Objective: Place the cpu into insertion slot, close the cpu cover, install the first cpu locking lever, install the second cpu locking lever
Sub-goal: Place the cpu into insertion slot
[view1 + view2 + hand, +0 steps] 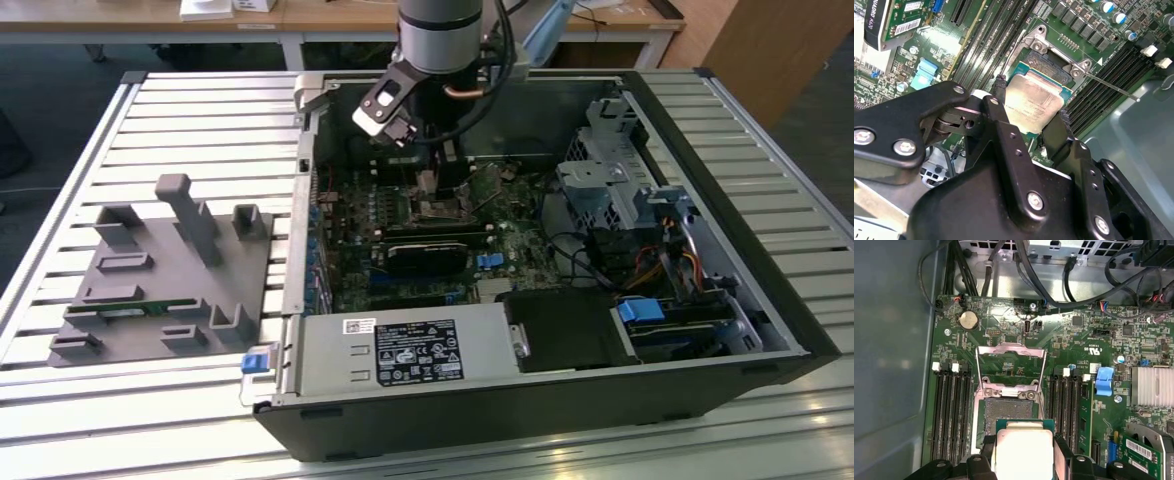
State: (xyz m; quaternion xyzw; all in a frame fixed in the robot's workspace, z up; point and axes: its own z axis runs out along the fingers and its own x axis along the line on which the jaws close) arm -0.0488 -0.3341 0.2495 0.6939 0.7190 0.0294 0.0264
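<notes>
Your gripper [1030, 102] is clamped on the cpu [1035, 107], with a black finger [1000, 95] pressed against each of two opposite edges and the silver top facing up. In the first wrist view the cpu [1023, 452] hangs over one edge of the insertion slot [1009, 410], and most of the slot's dark centre is uncovered. You cannot tell whether the chip touches the socket. The cpu cover [1010, 365] is swung open, away from the slot, with green board showing through its window. A thin locking lever [1114, 89] sticks out free from the socket frame. Memory slots [951, 415] flank the socket. In the exterior view the arm [438, 40] reaches down into the open computer case [534, 420] on a slatted table [200, 110].
</notes>
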